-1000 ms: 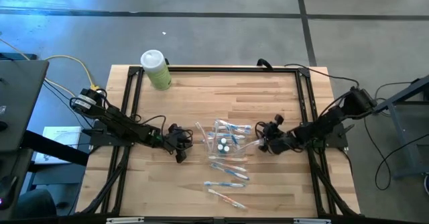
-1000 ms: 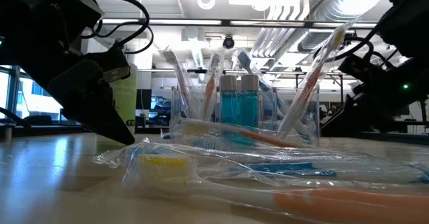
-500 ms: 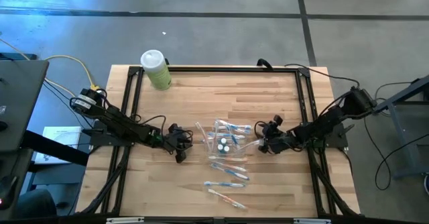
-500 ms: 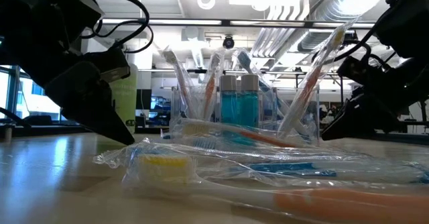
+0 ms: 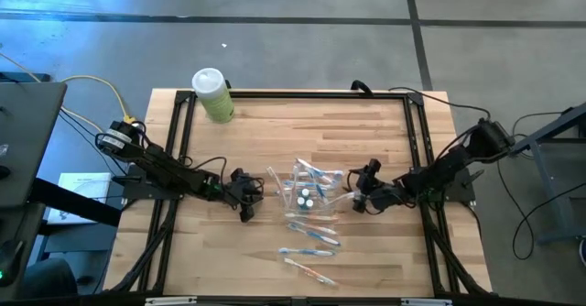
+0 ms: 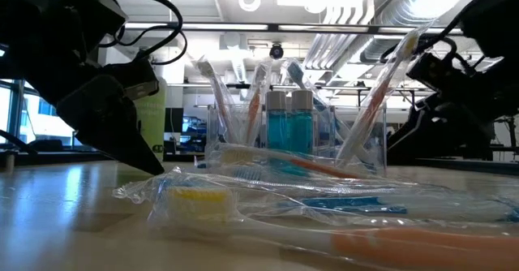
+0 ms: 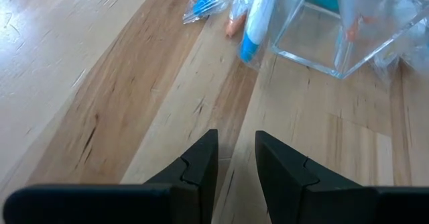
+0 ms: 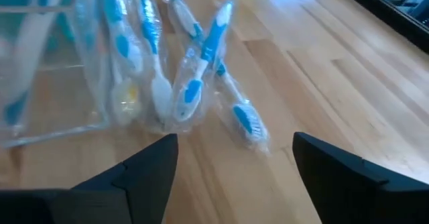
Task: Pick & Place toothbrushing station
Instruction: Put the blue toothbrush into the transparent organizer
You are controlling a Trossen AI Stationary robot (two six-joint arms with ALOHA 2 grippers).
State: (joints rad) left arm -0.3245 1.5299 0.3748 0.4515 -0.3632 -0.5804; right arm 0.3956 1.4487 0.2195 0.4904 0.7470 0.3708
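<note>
A: Clear plastic is what the square toothbrush holder (image 5: 307,191) is made of; it stands near the middle of the pale wooden bench (image 5: 275,132), with slim wrapped blue-marked toothbrushes (image 6: 381,92) leaning in it and three round white-capped tubes (image 6: 288,125) of blue liquid inside.

B: And the loose ones?

A: More wrapped toothbrushes (image 5: 311,237) lie flat on the bench, toward its near edge.

B: The grippers?

A: The right gripper (image 5: 362,189) sits just beside the holder on its right side, fingers (image 8: 144,174) spread wide, grasping nothing. The left gripper (image 5: 245,194) rests low on the other side, a little apart from the holder, its fingers (image 7: 198,167) nearly together with only a narrow gap, empty.

B: Anything else?

A: A pale green white-capped bottle (image 5: 212,93) stands at the far left corner.
</note>
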